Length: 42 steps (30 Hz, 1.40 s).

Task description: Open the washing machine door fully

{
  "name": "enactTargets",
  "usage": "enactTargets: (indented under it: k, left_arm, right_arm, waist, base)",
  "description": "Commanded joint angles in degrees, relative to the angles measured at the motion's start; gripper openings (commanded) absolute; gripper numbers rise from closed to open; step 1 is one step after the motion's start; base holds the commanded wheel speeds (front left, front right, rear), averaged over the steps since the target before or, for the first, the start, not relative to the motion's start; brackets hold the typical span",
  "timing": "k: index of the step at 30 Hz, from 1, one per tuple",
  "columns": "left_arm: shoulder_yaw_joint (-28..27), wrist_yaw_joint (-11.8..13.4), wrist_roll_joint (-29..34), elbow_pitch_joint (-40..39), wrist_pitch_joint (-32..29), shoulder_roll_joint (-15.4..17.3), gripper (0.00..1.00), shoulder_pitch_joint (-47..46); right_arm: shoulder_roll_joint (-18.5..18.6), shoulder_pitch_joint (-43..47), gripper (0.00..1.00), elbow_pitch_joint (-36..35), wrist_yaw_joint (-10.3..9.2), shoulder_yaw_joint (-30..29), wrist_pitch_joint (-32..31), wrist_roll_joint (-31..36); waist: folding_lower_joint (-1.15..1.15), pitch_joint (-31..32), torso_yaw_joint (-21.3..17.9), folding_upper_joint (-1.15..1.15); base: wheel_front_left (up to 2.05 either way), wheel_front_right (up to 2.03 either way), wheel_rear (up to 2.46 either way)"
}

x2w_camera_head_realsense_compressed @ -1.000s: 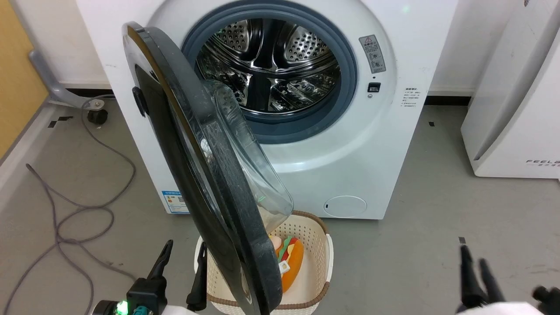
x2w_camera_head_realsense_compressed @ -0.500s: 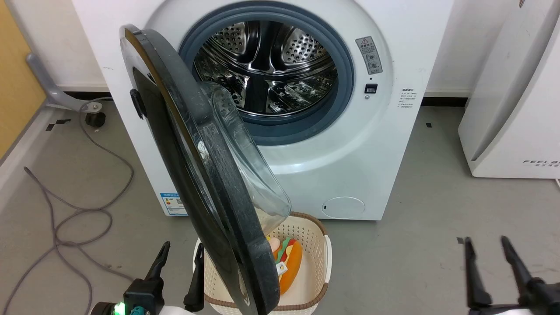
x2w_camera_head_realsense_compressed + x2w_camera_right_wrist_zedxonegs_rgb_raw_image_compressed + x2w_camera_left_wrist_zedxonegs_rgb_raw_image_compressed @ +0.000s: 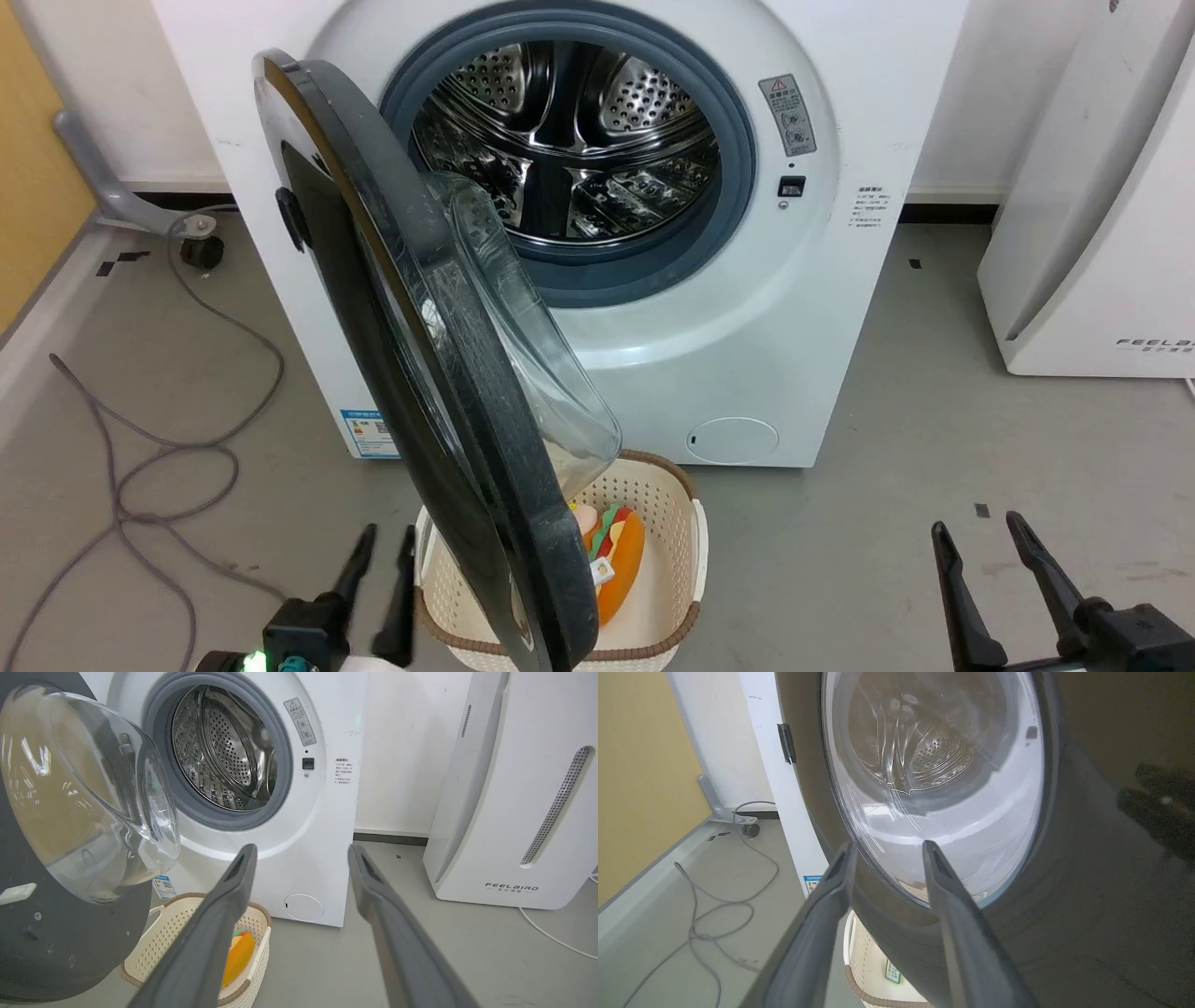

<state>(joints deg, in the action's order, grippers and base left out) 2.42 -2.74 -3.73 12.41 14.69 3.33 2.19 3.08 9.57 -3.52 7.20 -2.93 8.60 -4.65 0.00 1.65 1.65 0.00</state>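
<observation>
Left end effector [image 3: 388, 530] narrowed, part-open; right end effector [image 3: 975, 523] wide; both empty; one door [image 3: 373, 308].

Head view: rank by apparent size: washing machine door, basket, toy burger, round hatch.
1. washing machine door, though it is nearest the camera
2. basket, partly behind the door
3. toy burger and round hatch: they look alike and the burger is partly hidden, so unranked

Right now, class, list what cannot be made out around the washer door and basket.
Basket: head view, left side hidden behind the door.
Toy burger: head view, partly behind the door's rim.
Warning sticker: head view, print too small.
Blue label: head view, text too small.
Left gripper: left wrist view, contact with the door unclear.
</observation>
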Motion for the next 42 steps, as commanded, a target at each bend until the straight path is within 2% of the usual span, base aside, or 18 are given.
enactTargets:
  k: [1, 9, 13, 21, 28, 34, 42]
  left_arm:
    - [-0.2, -0.4, -0.4, 0.2, 0.3, 0.0, 0.0, 0.2]
    - [-0.5, -0.5, -0.9, 0.4, 0.3, -0.1, 0.0, 0.0]
    - [-0.9, 0.0, -1.2, -2.1, 0.3, -0.2, 0.0, -0.9]
    - [-2.2, 1.2, -1.2, -13.8, 0.3, 0.5, 0.0, -4.2]
    - [-2.4, 2.4, -2.4, -28.5, -1.6, 0.4, 0.0, -8.2]
    - [1.9, 1.0, -4.7, -39.5, -4.6, 0.1, 0.0, -12.5]
    - [15.4, -0.8, -10.4, -46.5, -11.8, -0.3, 0.0, -13.0]
  right_arm:
    - [-0.2, 0.9, 1.0, 0.2, 0.29, 0.0, 0.0, -0.3]
    - [-0.2, 0.8, 1.0, 0.8, 0.29, -0.2, 0.0, -1.4]
    - [-0.2, 0.8, 1.0, 1.0, 0.29, -0.4, -0.1, -1.7]
    - [-0.2, 0.7, 1.0, 1.2, 0.29, -0.9, -0.1, -2.0]
    - [-0.2, 0.7, 1.0, 1.4, 0.29, -1.5, 0.4, -2.4]
    - [-0.2, 0.5, 1.0, 1.6, 0.29, -1.5, 0.6, -2.3]
    - [-0.2, 0.5, 1.0, 1.8, 0.29, -2.2, 0.4, -2.1]
  waist:
    - [0.0, 0.0, 0.0, 0.0]
    - [0.0, 0.2, -0.1, 0.0]
    - [0.0, 0.3, 0.1, 0.0]
    - [0.0, 0.4, 0.6, 0.0]
    - [0.0, 0.4, 0.5, 0.0]
    - [0.0, 0.1, 0.3, 0.0]
    - [0.0, -0.5, 0.5, 0.0]
  base:
    - [0.0, 0.0, 0.0]
    - [0.0, 0.0, 0.0]
    - [0.0, 0.0, 0.0]
    - [0.0, 0.0, 0.0]
    - [0.0, 0.0, 0.0]
    - [0.0, 0.0, 0.0]
    - [0.0, 0.0, 0.0]
